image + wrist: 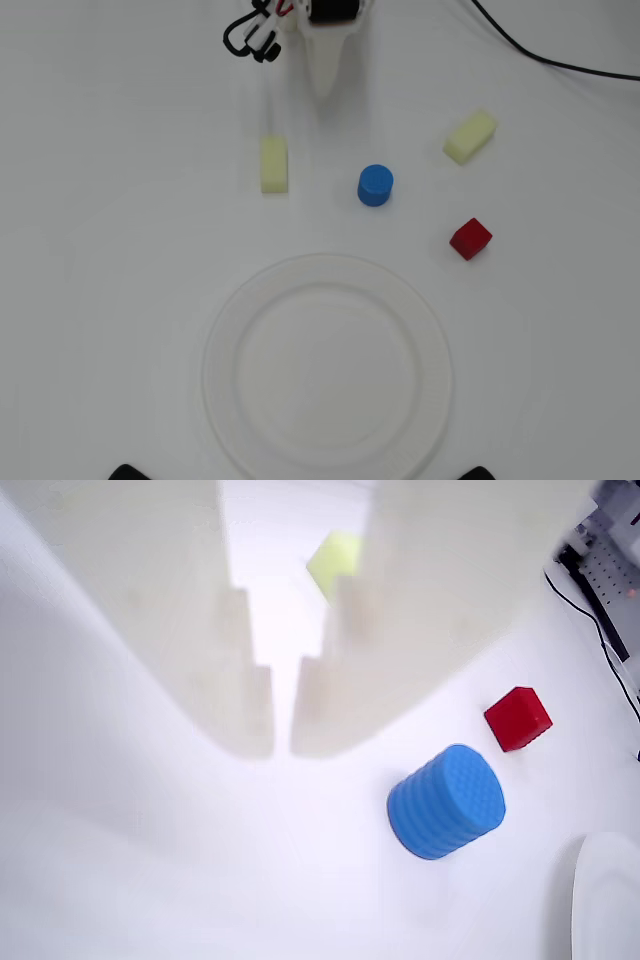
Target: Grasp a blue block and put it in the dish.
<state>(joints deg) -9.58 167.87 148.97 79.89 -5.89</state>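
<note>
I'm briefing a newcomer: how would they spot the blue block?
Find the big white dish in the overhead view. Just above its rim stands the blue block, between a pale yellow block and a red cube. It alone is blue and round.

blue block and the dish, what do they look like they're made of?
Blue block: probably 3D-printed plastic or dense foam; matte, with fine ridges around its side and a gridded top in the wrist view. Dish: looks like a disposable paper or foam plate; flat white, no gloss, faintly ribbed rim. Neither is certain from looks alone.
</note>
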